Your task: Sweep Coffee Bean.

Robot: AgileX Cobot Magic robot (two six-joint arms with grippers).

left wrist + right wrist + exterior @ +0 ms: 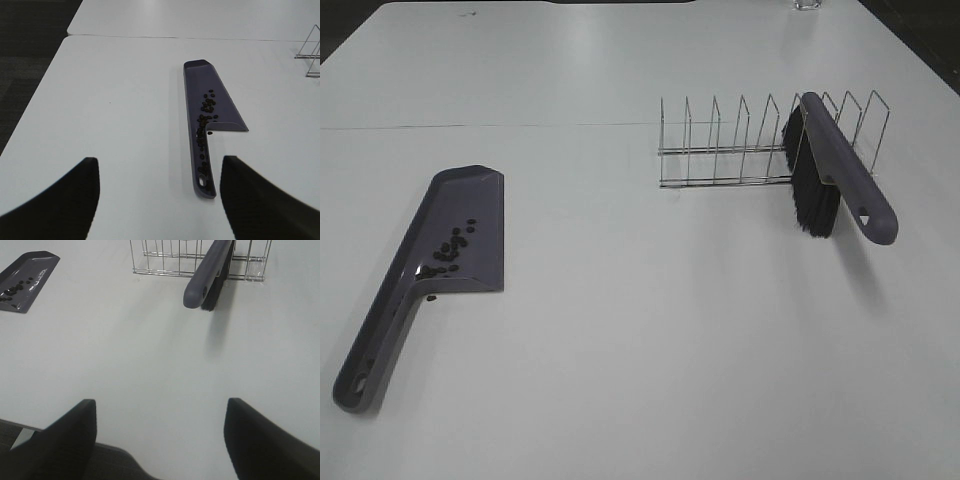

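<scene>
A purple dustpan [480, 200] lies flat on the white table at the left, its handle pointing toward the near edge. Several coffee beans [450, 248] sit inside it near the handle, and one bean [432, 297] lies on the table just outside the pan's rim. The purple brush [842, 165] with black bristles [812, 200] leans in the wire rack [720, 150] at the right. My left gripper [157, 200] hovers open short of the dustpan [200, 75] and its beans [207, 107]. My right gripper [160, 440] is open near the table's front edge, well short of the brush [205, 272].
A seam [470, 126] crosses the tabletop behind the dustpan. A glass [807, 4] stands at the far edge. Dark floor [25, 60] lies beyond the table's left side. Neither arm shows in the exterior high view.
</scene>
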